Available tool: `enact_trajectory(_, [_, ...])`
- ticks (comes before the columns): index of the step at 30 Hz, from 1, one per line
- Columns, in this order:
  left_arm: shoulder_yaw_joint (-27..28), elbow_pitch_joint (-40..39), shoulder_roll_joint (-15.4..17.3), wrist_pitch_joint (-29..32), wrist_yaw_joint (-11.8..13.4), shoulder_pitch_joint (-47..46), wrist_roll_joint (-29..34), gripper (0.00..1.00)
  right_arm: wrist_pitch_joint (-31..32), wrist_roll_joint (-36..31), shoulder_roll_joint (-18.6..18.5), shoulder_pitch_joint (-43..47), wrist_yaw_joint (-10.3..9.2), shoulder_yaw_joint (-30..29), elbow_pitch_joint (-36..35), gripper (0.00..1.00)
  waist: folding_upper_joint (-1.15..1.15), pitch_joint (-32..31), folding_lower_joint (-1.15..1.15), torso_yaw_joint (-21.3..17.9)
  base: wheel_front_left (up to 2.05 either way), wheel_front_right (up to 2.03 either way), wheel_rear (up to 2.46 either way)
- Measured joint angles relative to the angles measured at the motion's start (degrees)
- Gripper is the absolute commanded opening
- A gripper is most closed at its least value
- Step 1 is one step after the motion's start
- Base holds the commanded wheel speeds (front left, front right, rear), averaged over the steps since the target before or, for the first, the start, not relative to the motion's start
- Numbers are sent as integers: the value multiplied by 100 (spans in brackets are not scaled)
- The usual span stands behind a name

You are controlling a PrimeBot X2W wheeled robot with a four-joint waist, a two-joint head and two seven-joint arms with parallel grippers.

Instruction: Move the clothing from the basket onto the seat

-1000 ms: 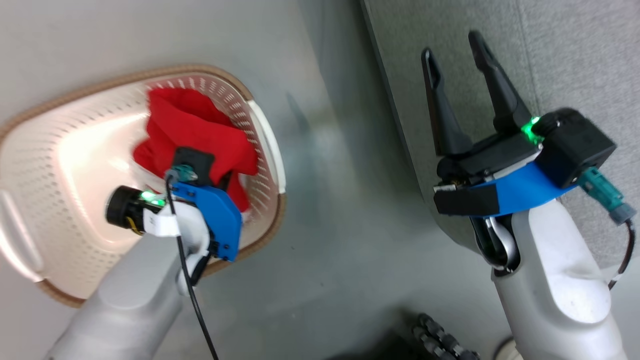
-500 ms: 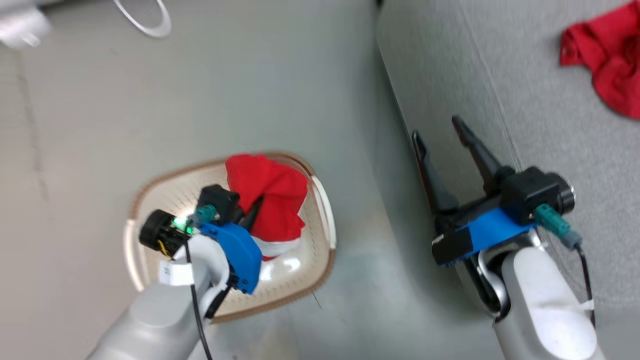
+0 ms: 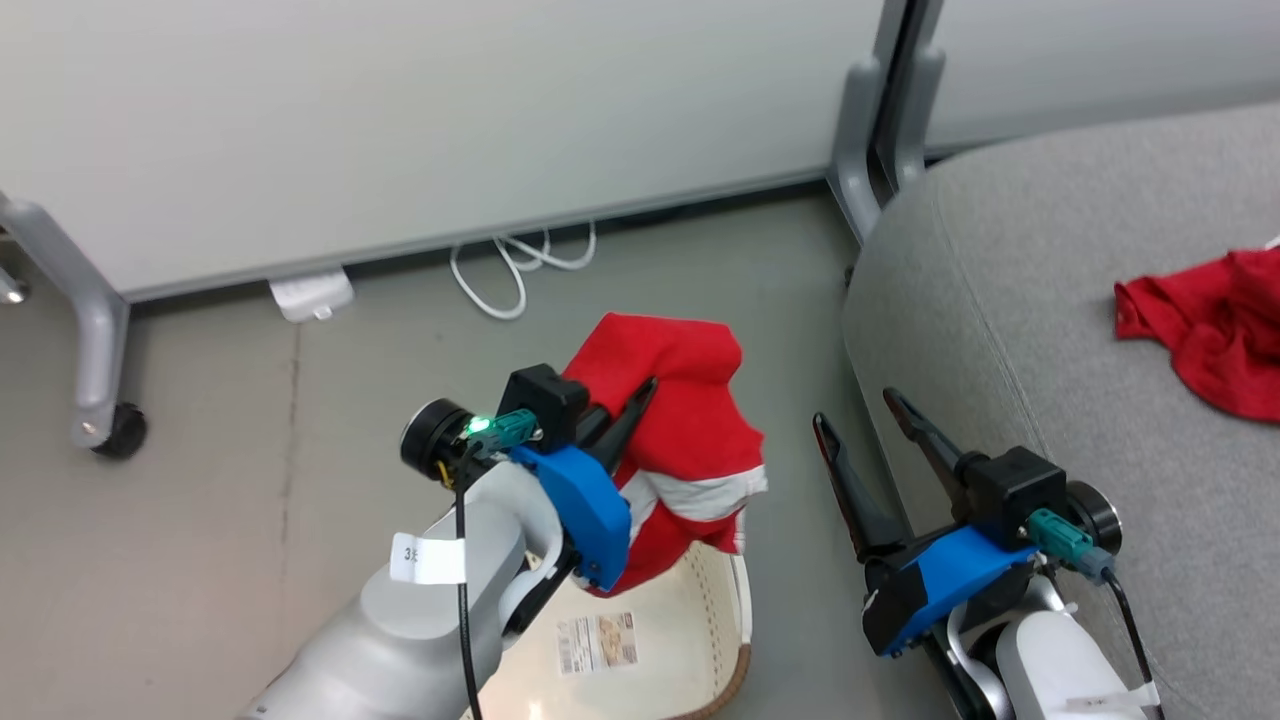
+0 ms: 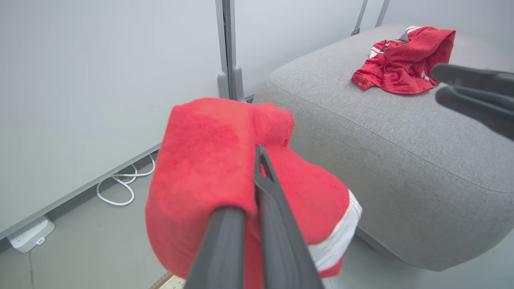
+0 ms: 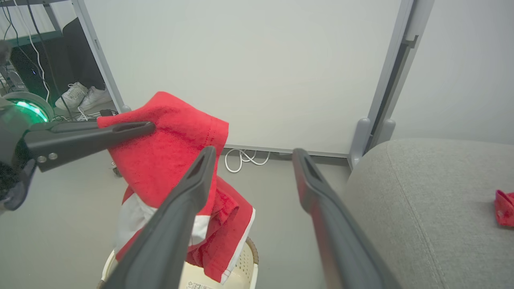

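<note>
- left gripper [image 3: 640,395]: jaws closed tight on a fold of the held garment [image 3: 690,420]. In the left wrist view the two fingers lie almost together, and one tip is buried under the red cloth.
- held garment: up in the air to the left of the seat [image 3: 1040,300], near it but not touching. It is bunched over the fingers, and the white stripe and trim hang at the bottom.
- The lower hem hangs toward the open basket [image 3: 738,672]; cannot tell whether it touches the rim or the inside.
- basket: on the floor [image 3: 250,450] left of the seat's rounded end, close by with a strip of floor between them. A printed label [image 3: 597,643] shows on the inside bottom.
- second garment [image 3: 1215,335]: lying crumpled on top of the seat, well in from that rounded end. It is red with bits of white trim in the left wrist view.
- right gripper [image 3: 855,410]: jaws spread wide and holding nothing. It hangs just off the seat's left side, between the seat and the held garment, with the fingers pointing toward the partition panel [image 3: 400,120].
- partition panel: stands behind the seat's end, and one grey post foot is right at the seat's corner.
- white cable [image 3: 520,270] and white power strip [image 3: 312,297]: on the floor at the panel's base, well left of the seat.
- caster wheel [image 3: 120,432]: further left again, far from the seat.
</note>
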Motion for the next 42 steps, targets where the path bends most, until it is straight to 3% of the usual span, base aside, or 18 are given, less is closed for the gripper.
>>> enact_trajectory(13, [-493,-59,-289,-98,0,-671,-552,0,361,37,1,465,0,86,-243,100,-1,-863,0,347,0,0,0])
enact_trajectory(33, [-1131,49,-425,-125,-1,-1120,-1152,0,432,101,0,498,0,252,-319,100,-1,-927,2,203,0,0,0])
enact_trajectory(42, [-1262,48,-437,-151,-1,-1203,-1237,0,452,69,1,65,0,376,51,100,-1,-868,2,192,0,0,0])
